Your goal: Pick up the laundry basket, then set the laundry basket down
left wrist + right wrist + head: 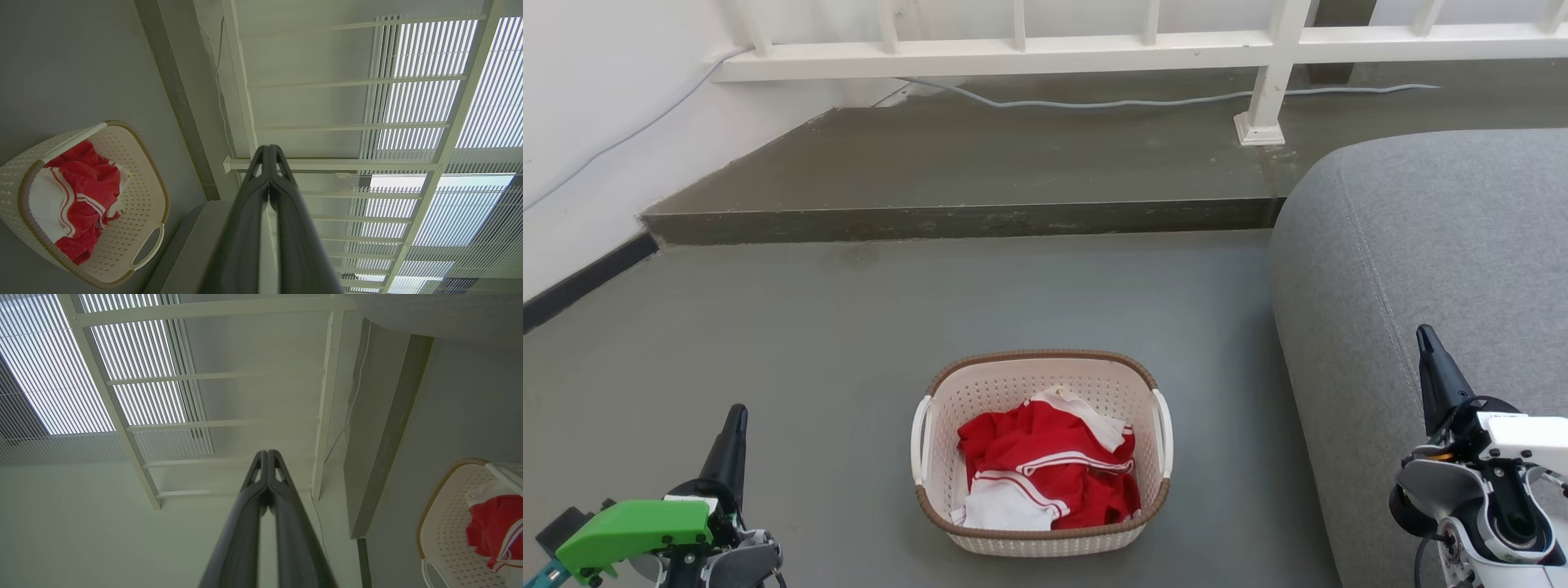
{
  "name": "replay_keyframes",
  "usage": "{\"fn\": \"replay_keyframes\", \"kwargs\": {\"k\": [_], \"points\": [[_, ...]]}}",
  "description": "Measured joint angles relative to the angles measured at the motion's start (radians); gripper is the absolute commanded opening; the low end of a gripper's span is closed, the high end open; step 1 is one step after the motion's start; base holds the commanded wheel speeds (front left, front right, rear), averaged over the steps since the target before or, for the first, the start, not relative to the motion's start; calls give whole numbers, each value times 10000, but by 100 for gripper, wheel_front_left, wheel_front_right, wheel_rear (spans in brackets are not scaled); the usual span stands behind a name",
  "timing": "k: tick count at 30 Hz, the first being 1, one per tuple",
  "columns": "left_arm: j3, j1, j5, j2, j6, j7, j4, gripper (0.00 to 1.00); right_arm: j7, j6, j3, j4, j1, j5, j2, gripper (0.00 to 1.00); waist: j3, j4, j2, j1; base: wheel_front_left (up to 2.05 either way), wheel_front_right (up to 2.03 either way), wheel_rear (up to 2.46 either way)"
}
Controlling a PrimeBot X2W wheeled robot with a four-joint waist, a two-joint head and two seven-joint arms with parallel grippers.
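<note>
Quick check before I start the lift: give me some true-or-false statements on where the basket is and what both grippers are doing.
1. The laundry basket stands on the floor. True.
2. The left gripper grips the basket. False: it is shut on nothing, apart from the basket.
3. Red and white clothes lie in the basket. True.
4. The right gripper is open. False: its fingertips are together.
5. The basket rests on the grey sofa. False: it is on the floor beside the sofa.
</note>
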Motion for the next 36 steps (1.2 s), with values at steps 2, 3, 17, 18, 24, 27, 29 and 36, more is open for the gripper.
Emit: {"fn": "replay_keyframes", "kwargs": {"k": [2, 3, 17, 18, 24, 27, 29, 36], "points": [[4, -3, 0, 0, 0, 0, 4, 0, 0, 0, -2, 6, 0, 0, 0, 0, 0, 0, 0, 0, 0, 0, 0], [6, -6, 0, 0, 0, 0, 6, 0, 0, 0, -2, 8, 0, 0, 0, 0, 0, 0, 0, 0, 0, 0, 0], [21, -28, 0, -2, -17, 42, 23, 0, 2, 2, -19, 31, -4, 0, 6, 0, -1, 0, 0, 0, 0, 0, 0], [23, -28, 0, -2, -17, 42, 23, 0, 2, 2, -21, 33, -4, 0, 6, 0, -1, 0, 0, 0, 0, 0, 0], [29, -40, 0, -4, -17, 42, 27, 0, 2, 4, -31, 48, -6, 0, 10, 0, -2, 0, 0, 0, 0, 0, 0], [33, -79, 0, -4, -17, 44, 29, 0, 2, 4, -33, 54, -6, 0, 12, 0, -2, 0, 0, 0, 0, 0, 0], [35, -81, 0, -4, -17, 44, 31, 0, 10, 4, -35, 58, -6, 0, 12, 0, -2, 0, 0, 0, 0, 0, 0], [38, -83, 0, -6, -17, 44, 33, 0, 12, 4, -42, 65, -7, -2, 15, 0, -3, 0, 0, 0, 0, 0, 0]]}}
